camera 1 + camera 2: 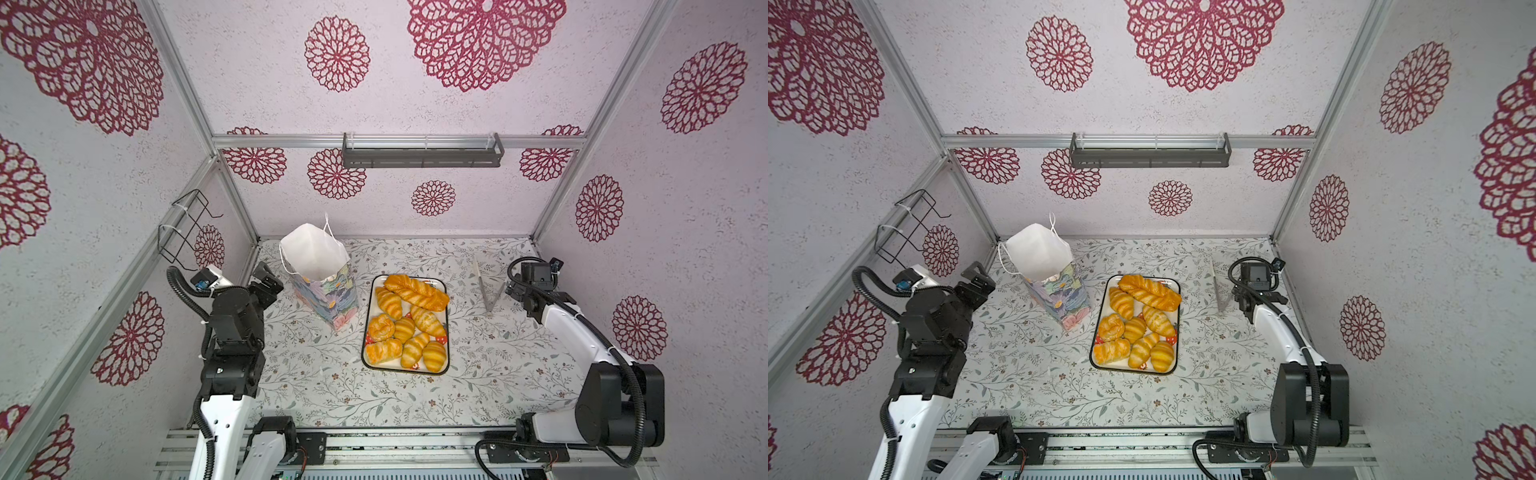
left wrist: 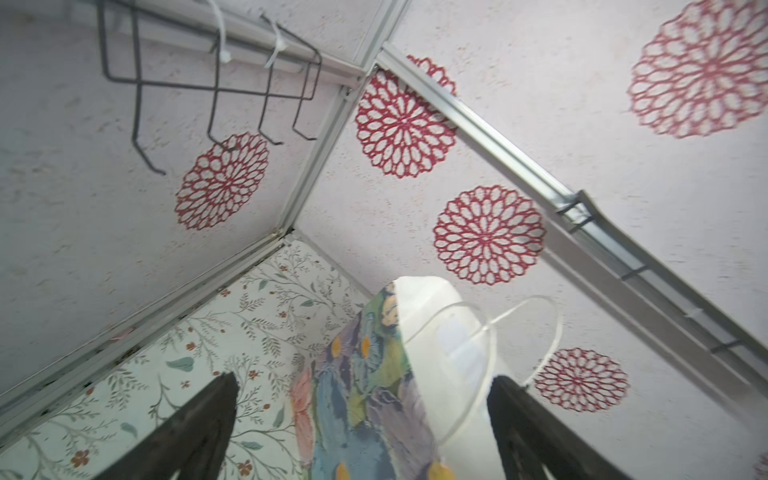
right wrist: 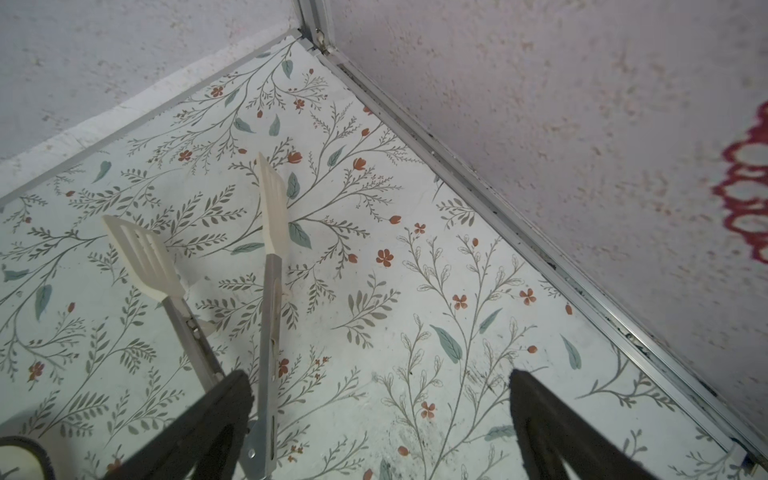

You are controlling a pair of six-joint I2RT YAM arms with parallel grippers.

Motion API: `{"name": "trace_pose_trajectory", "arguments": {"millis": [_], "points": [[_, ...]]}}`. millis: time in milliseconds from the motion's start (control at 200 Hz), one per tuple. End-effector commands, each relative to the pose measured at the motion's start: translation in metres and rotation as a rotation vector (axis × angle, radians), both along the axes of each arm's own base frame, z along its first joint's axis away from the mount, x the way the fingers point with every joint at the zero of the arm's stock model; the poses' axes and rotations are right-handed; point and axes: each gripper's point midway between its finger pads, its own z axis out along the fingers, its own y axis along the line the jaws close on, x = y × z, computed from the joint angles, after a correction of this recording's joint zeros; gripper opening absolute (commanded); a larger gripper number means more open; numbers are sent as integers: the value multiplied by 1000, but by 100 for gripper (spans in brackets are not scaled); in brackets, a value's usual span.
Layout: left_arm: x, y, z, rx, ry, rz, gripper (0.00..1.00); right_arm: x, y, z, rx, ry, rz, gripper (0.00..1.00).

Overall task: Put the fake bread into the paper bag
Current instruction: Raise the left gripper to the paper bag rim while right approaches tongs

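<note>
Several glossy golden pieces of fake bread lie on a white tray at the table's middle, with a long braided loaf at its far end. The paper bag stands upright and open left of the tray, white inside and flowered outside. My left gripper hovers open just left of the bag, apart from it, and its dark fingers frame the bag's side and cord handles. My right gripper is open low at the far right, holding nothing.
Metal tongs with cream tips lie on the floral table beside my right gripper. A black wire rack hangs on the left wall and a grey shelf on the back wall. Walls close in three sides.
</note>
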Motion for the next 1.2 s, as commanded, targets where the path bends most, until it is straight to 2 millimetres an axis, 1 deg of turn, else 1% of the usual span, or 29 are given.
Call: {"name": "trace_pose_trajectory", "arguments": {"millis": [0,25,100,175,255,340,415,480,555,640,701,841,896,956,1076,1196], "points": [[8,-25,-1,6,121,-152,97,3,16,0,65,31,86,99],[14,-29,3,10,142,-179,97,4,20,-1,81,31,105,99],[32,-43,1,24,228,-272,98,7,30,-4,126,36,145,99],[50,-53,-8,28,299,-349,98,9,36,-7,157,47,175,99],[64,-62,-20,4,350,-421,100,9,40,-11,173,69,193,99],[73,-63,-34,-25,392,-451,96,8,42,-15,180,94,204,99],[78,-59,-43,-44,413,-449,93,7,43,-17,183,106,212,99],[80,-56,-49,-51,426,-442,91,5,43,-17,183,109,218,99],[81,-54,-51,-50,425,-443,86,4,43,-18,183,112,219,99],[82,-54,-50,-48,420,-448,79,4,44,-20,186,118,221,99],[81,-54,-50,-44,417,-449,70,4,44,-21,187,123,220,99],[78,-51,-48,-34,401,-443,38,7,44,-25,194,134,219,99],[77,-50,-48,-30,397,-437,28,9,46,-26,200,136,221,99],[75,-48,-47,-29,388,-434,22,10,46,-26,203,136,223,99],[73,-46,-45,-14,369,-430,15,14,45,-27,198,140,223,99],[72,-41,-46,9,366,-415,4,20,45,-35,218,164,230,99]]}}
